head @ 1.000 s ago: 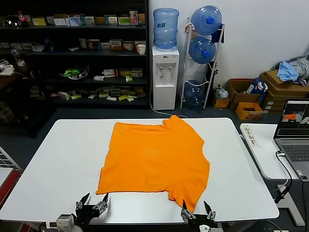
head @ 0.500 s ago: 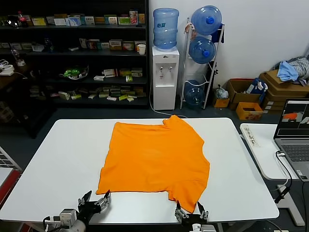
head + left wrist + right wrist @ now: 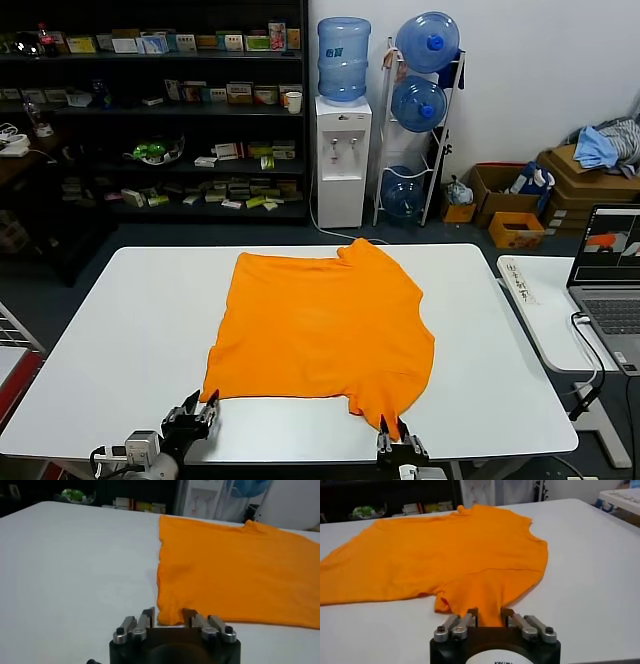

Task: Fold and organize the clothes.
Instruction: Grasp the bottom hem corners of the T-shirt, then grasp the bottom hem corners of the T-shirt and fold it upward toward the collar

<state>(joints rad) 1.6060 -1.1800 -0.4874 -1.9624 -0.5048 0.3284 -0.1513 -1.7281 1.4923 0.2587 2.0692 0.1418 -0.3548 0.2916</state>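
Bottom edge of head view | orange T-shirt (image 3: 325, 330) flat mid-frame on white table (image 3: 130, 330) | left gripper (image 3: 196, 421) lower left, jaws narrowed around near hem corner | right gripper (image 3: 397, 443) lower centre-right, pinching sleeve tip | tip: confirm both pinches hold, lift evenly, keep hem taut while folding.

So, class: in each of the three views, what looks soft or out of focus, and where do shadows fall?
Head view: evenly lit and sharp, with only a thin shadow under the bright orange short-sleeved T-shirt on the white table. Left wrist view: the dark shelves behind are blurred. Right wrist view: the background is soft too, and the shirt's folds show gentle shading.
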